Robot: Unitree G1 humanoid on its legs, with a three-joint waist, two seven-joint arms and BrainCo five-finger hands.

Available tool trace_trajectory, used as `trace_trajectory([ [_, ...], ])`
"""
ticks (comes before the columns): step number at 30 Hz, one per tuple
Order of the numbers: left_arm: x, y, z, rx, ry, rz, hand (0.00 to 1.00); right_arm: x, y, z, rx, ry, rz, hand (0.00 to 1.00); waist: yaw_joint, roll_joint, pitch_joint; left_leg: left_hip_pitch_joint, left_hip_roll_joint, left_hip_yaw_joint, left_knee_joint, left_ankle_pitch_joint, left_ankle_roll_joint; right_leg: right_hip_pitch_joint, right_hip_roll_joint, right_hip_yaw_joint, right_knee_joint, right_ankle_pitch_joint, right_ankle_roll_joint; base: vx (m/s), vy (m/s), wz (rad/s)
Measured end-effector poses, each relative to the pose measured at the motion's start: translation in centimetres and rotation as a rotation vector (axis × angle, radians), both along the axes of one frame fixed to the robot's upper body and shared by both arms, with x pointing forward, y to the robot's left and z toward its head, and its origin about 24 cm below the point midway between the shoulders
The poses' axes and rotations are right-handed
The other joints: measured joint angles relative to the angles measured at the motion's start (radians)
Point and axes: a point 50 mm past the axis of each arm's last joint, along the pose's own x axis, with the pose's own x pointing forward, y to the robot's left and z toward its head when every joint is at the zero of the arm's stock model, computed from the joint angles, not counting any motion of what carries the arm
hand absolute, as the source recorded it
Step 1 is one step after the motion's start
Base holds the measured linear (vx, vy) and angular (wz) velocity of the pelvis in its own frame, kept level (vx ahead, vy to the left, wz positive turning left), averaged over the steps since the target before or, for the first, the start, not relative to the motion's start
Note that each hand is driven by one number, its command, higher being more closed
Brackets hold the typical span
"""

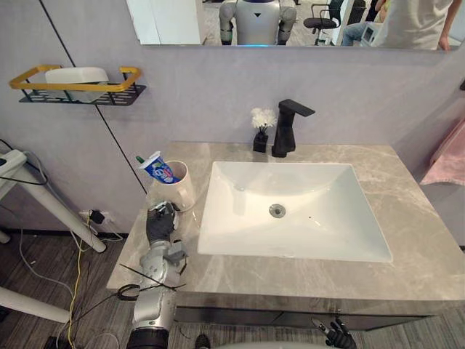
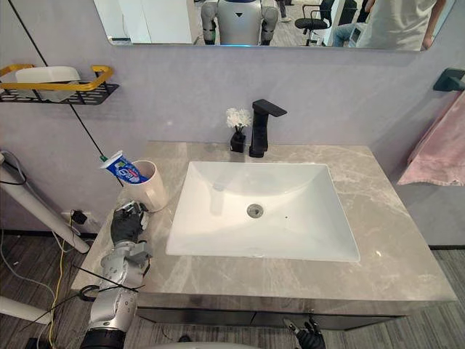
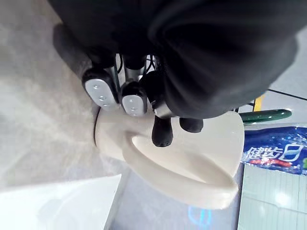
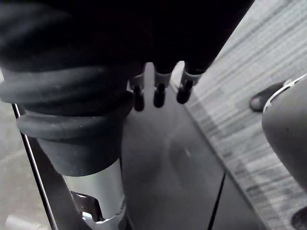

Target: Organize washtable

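Left hand (image 1: 161, 222) fingertips on cream ceramic mug (image 1: 182, 193) body, grasp unclear; grip fully before lifting. Right hand (image 1: 336, 334) slack, empty.

The countertop (image 1: 407, 218) was seen as polished grey veined stone, and the basin (image 1: 320, 218) as glossy white ceramic. The tap (image 1: 285, 131) was finished in matt black metal. The cup (image 1: 182, 193) was glazed smooth cream, the toothpaste tube (image 1: 158, 169) made of shiny printed plastic, the towel (image 1: 450, 156) of soft pink cloth.

One cup (image 1: 176, 190), one toothpaste tube (image 1: 158, 169)
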Motion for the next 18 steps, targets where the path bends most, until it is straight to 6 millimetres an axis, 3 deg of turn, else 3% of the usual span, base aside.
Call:
trace_trajectory([
  [7,0.2,-2.8,1.0,-0.044,-0.047,-0.084,1.0,-0.5,-0.1,-0.2,0.001,0.018,0.001,0.0,-0.023,-0.017,-0.014,-0.004,0.004,0.006,0.0,0.002,0.0,-0.011,0.003,0.016,0.003,0.007,-0.002,0.0,0.0,-0.05],
  [18,0.7,-2.9,1.4,-0.045,-0.063,-0.085,1.0,-1.3,0.1,-0.3,0.008,0.041,-0.006,0.0,-0.027,0.006,-0.011,-0.001,0.013,0.002,0.0,0.001,-0.001,-0.01,0.013,0.009,-0.002,0.01,-0.008,-0.02,-0.007,0.0],
])
